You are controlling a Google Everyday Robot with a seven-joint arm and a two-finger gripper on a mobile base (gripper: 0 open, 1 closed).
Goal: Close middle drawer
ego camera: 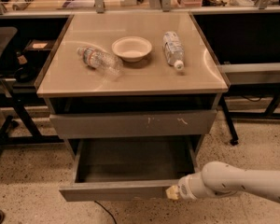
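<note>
1 step to get right: with end effector (173, 192), grip state impossible to tell, at the right end of the pulled-out middle drawer (112, 191) low under the bench (200, 73), push straight and level, ideally nearer centre, to avoid skewing.

We saw a beige tabletop (130, 78) carrying 3 things. A white bowl (131, 48) sat near its middle. 1 clear plastic bottle (99, 59) lay on its side just left of the bowl. 1 labelled bottle (173, 49) lay to the right, its white cap pointing toward us. Below the top we noted a grey drawer front with white scratch marks (133, 123). The speckled floor (32, 204) had a dark cable (105, 212) on it.
</note>
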